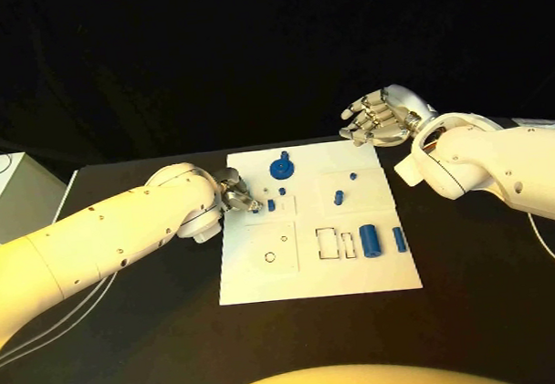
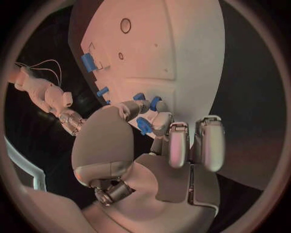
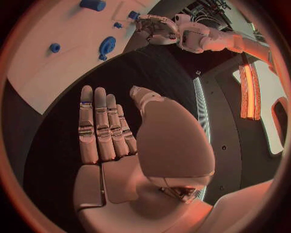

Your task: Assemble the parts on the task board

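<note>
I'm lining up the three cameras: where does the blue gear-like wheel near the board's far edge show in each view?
Head view: blue wheel at the far edge of the white board, beyond the left hand.
Left wrist view: I cannot pick it out.
Right wrist view: wheel on the board, past the open right hand.
Shared landmark: the white board.

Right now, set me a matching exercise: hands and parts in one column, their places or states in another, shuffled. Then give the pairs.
1. left hand
2. right hand
3. round blue part
4. blue cylinder

A. lies near the board's far edge
B. open, off the board's far right corner
C. pinches a small blue part over the board
D. lies by the rectangular slots, nearer the robot

Pairs: 1-C, 2-B, 3-A, 4-D
</note>
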